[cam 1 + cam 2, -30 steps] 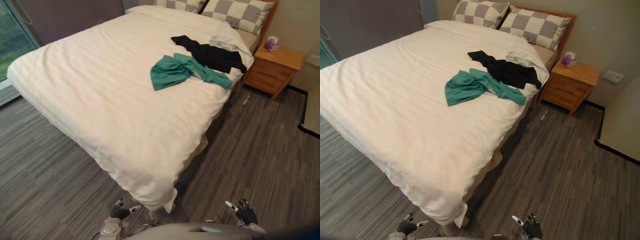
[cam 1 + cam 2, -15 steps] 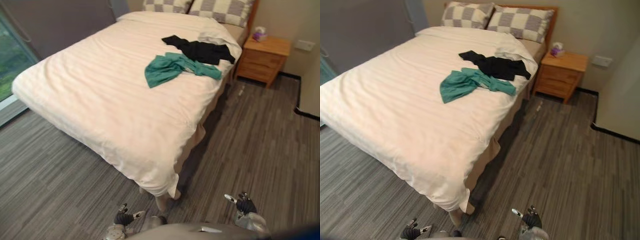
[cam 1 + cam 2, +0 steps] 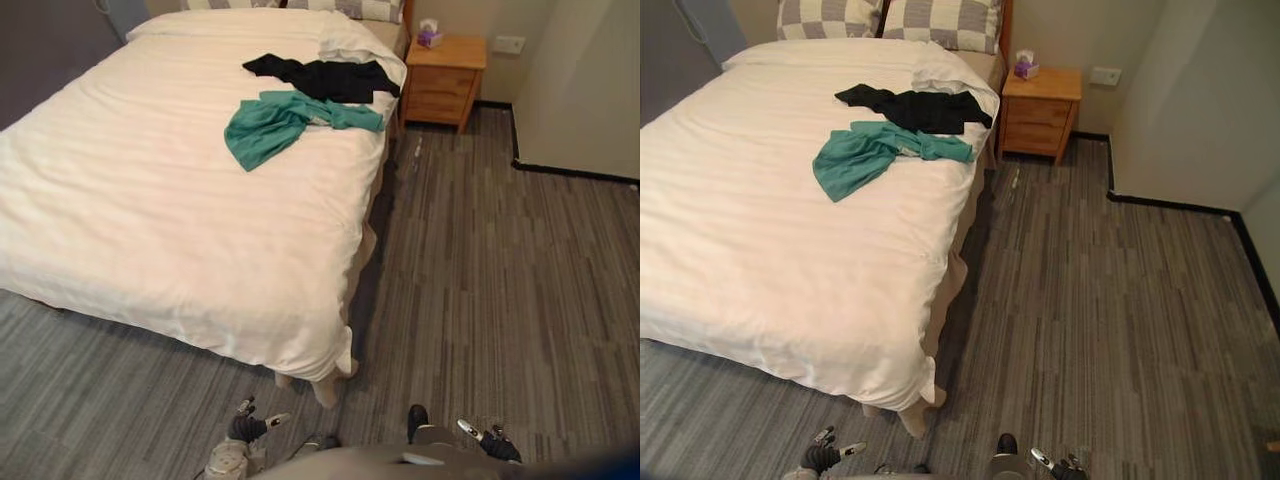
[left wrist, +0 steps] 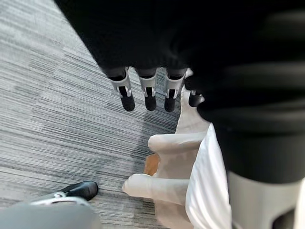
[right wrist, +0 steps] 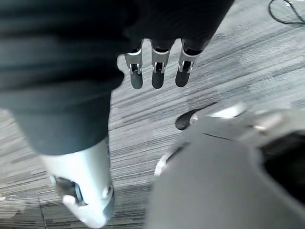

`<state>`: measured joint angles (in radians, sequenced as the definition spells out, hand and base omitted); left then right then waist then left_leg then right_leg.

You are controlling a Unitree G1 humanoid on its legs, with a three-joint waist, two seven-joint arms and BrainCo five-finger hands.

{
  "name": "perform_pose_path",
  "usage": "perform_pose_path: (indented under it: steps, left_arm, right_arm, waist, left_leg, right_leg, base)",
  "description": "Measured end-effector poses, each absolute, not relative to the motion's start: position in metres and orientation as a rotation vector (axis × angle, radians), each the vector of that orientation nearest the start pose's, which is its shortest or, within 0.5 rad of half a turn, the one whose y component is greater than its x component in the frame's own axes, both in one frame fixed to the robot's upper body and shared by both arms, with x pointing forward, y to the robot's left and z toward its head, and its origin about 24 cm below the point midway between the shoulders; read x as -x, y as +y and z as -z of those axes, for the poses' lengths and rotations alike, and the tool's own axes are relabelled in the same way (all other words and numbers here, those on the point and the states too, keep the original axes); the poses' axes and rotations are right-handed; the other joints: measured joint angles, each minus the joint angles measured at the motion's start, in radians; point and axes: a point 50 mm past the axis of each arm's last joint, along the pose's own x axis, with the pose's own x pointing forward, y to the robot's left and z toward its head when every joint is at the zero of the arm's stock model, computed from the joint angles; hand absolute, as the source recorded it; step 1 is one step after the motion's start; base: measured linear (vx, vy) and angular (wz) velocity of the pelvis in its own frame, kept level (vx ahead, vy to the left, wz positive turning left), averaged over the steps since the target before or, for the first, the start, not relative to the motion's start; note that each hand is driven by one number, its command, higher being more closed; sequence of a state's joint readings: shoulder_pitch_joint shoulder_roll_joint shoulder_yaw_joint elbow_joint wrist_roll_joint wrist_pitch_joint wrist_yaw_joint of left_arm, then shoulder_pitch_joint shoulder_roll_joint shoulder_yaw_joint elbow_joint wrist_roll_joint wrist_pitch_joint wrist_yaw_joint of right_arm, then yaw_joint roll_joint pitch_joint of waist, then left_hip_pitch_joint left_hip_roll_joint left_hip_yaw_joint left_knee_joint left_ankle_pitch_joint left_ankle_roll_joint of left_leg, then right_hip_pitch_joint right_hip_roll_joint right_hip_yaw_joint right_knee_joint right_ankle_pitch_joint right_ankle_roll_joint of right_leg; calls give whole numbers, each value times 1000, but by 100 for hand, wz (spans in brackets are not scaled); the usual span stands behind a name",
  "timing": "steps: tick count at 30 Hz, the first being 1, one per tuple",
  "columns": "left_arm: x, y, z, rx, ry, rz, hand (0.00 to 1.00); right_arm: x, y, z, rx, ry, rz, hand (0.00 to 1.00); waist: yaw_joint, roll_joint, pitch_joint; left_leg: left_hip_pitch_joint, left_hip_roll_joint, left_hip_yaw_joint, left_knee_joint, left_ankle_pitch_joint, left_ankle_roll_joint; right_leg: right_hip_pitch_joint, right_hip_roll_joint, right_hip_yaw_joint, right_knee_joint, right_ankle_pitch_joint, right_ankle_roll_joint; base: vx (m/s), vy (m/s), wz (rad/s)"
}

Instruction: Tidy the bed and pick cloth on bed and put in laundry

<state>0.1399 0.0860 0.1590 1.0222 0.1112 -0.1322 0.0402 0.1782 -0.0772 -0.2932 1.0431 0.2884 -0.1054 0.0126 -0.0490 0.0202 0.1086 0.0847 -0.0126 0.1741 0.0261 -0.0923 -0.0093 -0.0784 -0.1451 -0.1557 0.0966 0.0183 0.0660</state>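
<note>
Teal cloth [image 3: 268, 127], black cloth [image 3: 322, 78], white duvet [image 3: 150, 220], grey-checked pillows [image 3: 940, 20], grey floor [image 3: 1110, 300]

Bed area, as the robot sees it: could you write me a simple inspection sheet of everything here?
Surface: bed, white duvet fairly smooth, checked pillows at the head.
Job's things: green cloth and black cloth lie crumpled side by side on the duvet, towards the nightstand side.
Clutter: tissue box on the wooden nightstand.
Robot hands: left robot hand and right robot hand low over the floor, fingers straight, holding nothing.
Cables: nothing seen on the bed.
Surroundings: grey striped floor, wall socket.
</note>
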Motion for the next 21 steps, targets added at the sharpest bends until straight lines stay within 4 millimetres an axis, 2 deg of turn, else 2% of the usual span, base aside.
perform_pose_path:
  steps: [3, 4, 5, 6, 7, 8, 9, 10, 12, 15, 16, 21]
  left_arm:
    - [-86, 215, 155, -126, 1024, -212, 0]
    - [-85, 216, 155, -118, 1025, -225, 0]
    - [-84, 210, 156, -90, 1030, -238, 0]
    - [-82, 211, 157, -82, 1035, -251, 0]
    - [-82, 213, 156, -88, 1044, -256, 0]
    - [-80, 217, 156, -96, 1054, -261, 0]
    - [-77, 223, 156, -109, 1069, -271, 0]
    - [-79, 223, 157, -108, 1089, -269, 0]
    - [-80, 218, 158, -92, 1098, -268, 0]
    - [-86, 211, 159, -54, 1091, -285, 0]
    - [-78, 220, 160, -88, 1105, -285, 0]
    - [-78, 220, 160, -88, 1105, -286, 0]
  right_arm:
    - [-67, -215, 160, -309, 997, 502, 0]
    - [-70, -213, 159, -315, 982, 498, 0]
    - [-76, -216, 157, -309, 954, 497, 0]
    - [-82, -216, 156, -306, 944, 488, 0]
    - [-84, -214, 156, -307, 946, 481, 0]
    - [-82, -211, 157, -311, 956, 477, 0]
    - [-76, -207, 159, -317, 982, 474, 0]
    - [-76, -209, 161, -308, 1003, 471, 0]
    - [-80, -212, 161, -294, 1022, 469, 0]
    - [-75, -215, 162, -292, 1066, 474, 0]
    - [-73, -215, 164, -299, 1083, 457, 0]
    - [-72, -215, 164, -299, 1085, 458, 0]
  waist:
    - [9, -35, 14]
    - [10, -36, 13]
    - [13, -1, 9]
    - [17, -5, 16]
    - [12, -15, 11]
    - [10, -29, 4]
    - [25, -66, -15]
    - [40, -59, -21]
    - [35, -32, -16]
    - [32, -19, -16]
    - [41, -45, -14]
    - [41, -45, -14]
  left_leg:
    - [9, 12, 45, 45, -26, 0]
    - [4, 23, 66, 52, -27, 8]
    - [-7, 62, 94, 45, -28, 14]
    - [3, 78, 120, 49, -28, 15]
    - [11, 84, 125, 51, -31, 8]
    - [22, 82, 130, 51, -34, 0]
    - [31, 65, 147, 60, -52, -29]
    - [32, 78, 155, 77, -56, -30]
    - [22, 98, 128, 89, -56, -28]
    - [19, 102, 135, 88, -56, -29]
    - [56, 13, 114, 28, -37, 2]
    - [56, 12, 113, 28, -36, 2]
  right_leg:
    - [-9, 4, 5, 24, -28, -25]
    - [-9, 3, -21, 24, -63, -31]
    - [-16, 0, -75, 73, -104, -52]
    - [-50, -25, -111, 247, -125, -69]
    - [-45, -40, -123, 330, -149, -69]
    - [-15, -48, -130, 328, -154, -62]
    - [33, -32, -108, 209, -182, -14]
    - [73, -3, -106, 106, -148, -16]
    - [130, 40, -100, -27, -76, -18]
    - [158, 61, -81, -109, -34, -18]
    - [190, -1, -61, -199, 48, 27]
    - [190, -1, -61, -199, 48, 27]
  base:
    - [-116, -24, -31]
    - [-92, -15, -44]
    - [-114, -47, -61]
    - [-66, -54, -64]
    - [-32, -68, -45]
    - [55, -57, -52]
    - [86, -72, -79]
    - [87, -75, -82]
    - [53, -57, -32]
    - [28, -13, -11]
    - [13, -1, -6]
    - [0, 0, 0]
